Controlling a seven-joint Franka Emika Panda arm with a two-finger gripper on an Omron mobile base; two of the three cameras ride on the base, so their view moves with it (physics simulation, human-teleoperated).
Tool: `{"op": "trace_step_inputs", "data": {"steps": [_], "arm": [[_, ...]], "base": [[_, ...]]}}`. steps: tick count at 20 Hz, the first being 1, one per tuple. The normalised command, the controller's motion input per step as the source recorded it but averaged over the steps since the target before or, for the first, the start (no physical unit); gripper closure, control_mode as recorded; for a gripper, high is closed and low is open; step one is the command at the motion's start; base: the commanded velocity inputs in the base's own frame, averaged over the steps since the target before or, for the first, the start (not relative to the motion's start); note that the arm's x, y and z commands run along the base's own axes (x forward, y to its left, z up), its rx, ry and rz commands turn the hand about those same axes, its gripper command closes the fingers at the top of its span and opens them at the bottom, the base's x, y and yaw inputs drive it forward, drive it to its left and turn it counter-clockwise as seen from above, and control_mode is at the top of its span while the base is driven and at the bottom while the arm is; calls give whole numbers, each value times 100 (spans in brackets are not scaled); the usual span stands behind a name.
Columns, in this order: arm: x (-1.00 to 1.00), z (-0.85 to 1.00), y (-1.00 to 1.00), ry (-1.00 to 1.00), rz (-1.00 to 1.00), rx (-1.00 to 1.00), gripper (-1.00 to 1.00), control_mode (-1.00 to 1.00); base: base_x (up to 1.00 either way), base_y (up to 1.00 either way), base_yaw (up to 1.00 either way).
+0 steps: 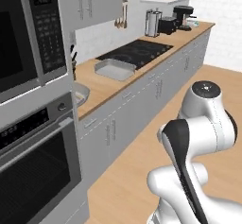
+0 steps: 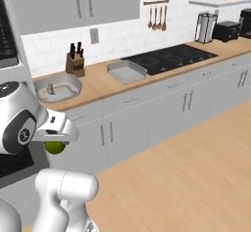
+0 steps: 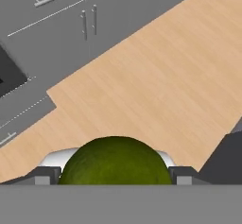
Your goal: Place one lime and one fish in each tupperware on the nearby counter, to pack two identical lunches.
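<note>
One lime (image 3: 115, 160) is in sight, a round dark yellow-green ball with no long axis to speak of, clasped between the two dark fingertips of the gripper (image 3: 115, 176); the tips press against its sides in the hand view. In the right base view the same lime (image 2: 55, 147) hangs under the white hand, out over the wooden floor (image 2: 196, 167) in front of the grey drawers (image 2: 127, 123), well apart from the counter (image 2: 105, 84). Two tupperware tubs sit on that counter. The rectangular tupperware (image 2: 126, 71) lies just beside the left edge of the black cooktop (image 2: 169, 58), its long axis running slantwise from the counter's front edge back toward the wall. The rounder tub (image 2: 59, 88) sits further left, near the knife block (image 2: 75, 63), and a small object lies in it that is too blurred to name. From the left base view the rectangular tub (image 1: 115, 69) shows mid-counter and the other tub's (image 1: 81, 95) rim peeks out beside the oven column (image 1: 33, 138).
</note>
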Motion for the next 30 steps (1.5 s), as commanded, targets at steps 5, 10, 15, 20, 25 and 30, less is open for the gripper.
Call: {"op": "trace_step_inputs", "data": {"steps": [5, 10, 15, 20, 25, 30], "arm": [[0, 0, 0, 0, 0, 0, 100, 100], [0, 0, 0, 0, 0, 0, 100, 100], [0, 0, 0, 0, 0, 0, 100, 100], [0, 0, 0, 0, 0, 0, 100, 100], [0, 0, 0, 0, 0, 0, 100, 100], [0, 0, 0, 0, 0, 0, 100, 100]], "base": [[81, 0, -8], [84, 0, 0], [100, -1, 0], [100, -42, 21], [68, -74, 65], [64, -11, 88]]}}
